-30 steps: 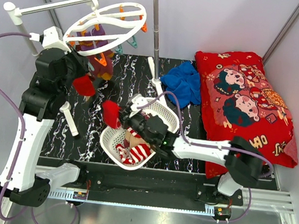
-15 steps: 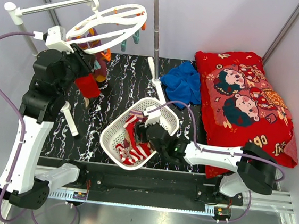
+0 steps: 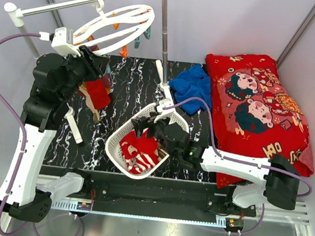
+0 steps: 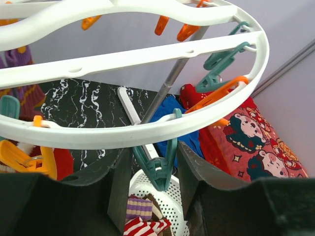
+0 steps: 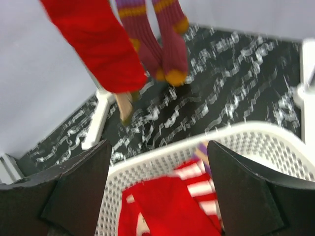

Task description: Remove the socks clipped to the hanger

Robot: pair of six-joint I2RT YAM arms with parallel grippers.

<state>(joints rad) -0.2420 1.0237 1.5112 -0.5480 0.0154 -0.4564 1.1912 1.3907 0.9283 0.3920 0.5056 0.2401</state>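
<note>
Marble tabletop (image 3: 132,87) | tilted hanger (image 3: 113,26), red-maroon socks (image 5: 98,44) hanging | left tool (image 4: 153,160), right tool (image 5: 157,147) spread

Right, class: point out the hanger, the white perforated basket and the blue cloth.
hanger (image 4: 138,136): left wrist view, on the near rim of the ring.
white perforated basket (image 3: 117,137): top external view, on its left wall.
blue cloth (image 3: 193,87): top external view, on the middle of the cloth.
</note>
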